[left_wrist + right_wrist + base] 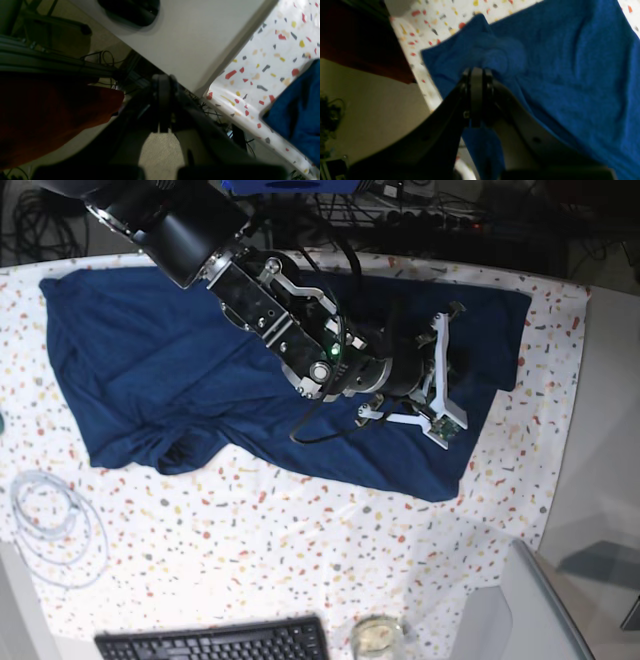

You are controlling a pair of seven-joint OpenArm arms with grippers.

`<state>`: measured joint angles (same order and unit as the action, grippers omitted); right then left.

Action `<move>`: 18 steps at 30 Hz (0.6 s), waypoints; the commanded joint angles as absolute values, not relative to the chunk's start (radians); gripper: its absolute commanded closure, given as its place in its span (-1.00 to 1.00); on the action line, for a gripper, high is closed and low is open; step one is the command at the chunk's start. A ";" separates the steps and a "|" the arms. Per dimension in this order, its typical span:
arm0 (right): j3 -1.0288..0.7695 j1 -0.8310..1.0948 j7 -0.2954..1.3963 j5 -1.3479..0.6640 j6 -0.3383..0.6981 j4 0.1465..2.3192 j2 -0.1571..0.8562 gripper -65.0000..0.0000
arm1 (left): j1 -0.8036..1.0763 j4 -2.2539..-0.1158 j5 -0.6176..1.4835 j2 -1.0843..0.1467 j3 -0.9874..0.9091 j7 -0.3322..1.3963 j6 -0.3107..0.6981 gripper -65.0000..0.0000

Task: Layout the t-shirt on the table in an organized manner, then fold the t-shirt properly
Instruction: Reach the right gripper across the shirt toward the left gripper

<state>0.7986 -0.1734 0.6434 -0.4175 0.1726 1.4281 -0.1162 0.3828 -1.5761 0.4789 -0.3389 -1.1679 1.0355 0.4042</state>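
On the white speckled surface (300, 550), the dark navy blue soft-fabric t-shirt (150, 360) lay spread but rumpled, its long axis running side to side in the base view, with a bunched fold at its lower left edge. A coiled white cable (50, 525) lay below the t-shirt's left end, and a black keyboard (215, 642) sat well below the t-shirt at the surface's near edge.

The right gripper (477, 72) had its jaws pressed together and appeared to pinch a raised pucker of the t-shirt; the grip could not be fully confirmed, as that view was blurred. In the base view this gripper (440, 385) stood over the t-shirt's right-hand portion.

The left gripper (163, 80) was closed with nothing between its jaws, out beyond the surface's edge, with the t-shirt's corner (297, 110) off to one side of it and apart.

Judgement: the right arm was plainly nearer; the coming move depended on drawing the cloth along its long axis to flatten it.
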 commanded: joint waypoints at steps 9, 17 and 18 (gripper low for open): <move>0.895 -0.257 0.556 -0.472 0.174 1.334 -0.150 1.00 | 0.401 -1.590 0.487 -0.363 -1.170 1.017 0.406 1.00; 0.895 -0.260 0.473 -0.472 0.174 1.211 -0.150 1.00 | 0.395 -1.590 0.487 -0.361 -1.167 1.020 0.406 1.00; 0.895 -0.260 0.473 -0.472 0.174 1.208 -0.150 1.00 | 0.394 -1.590 0.487 -0.357 -1.165 1.020 0.406 1.00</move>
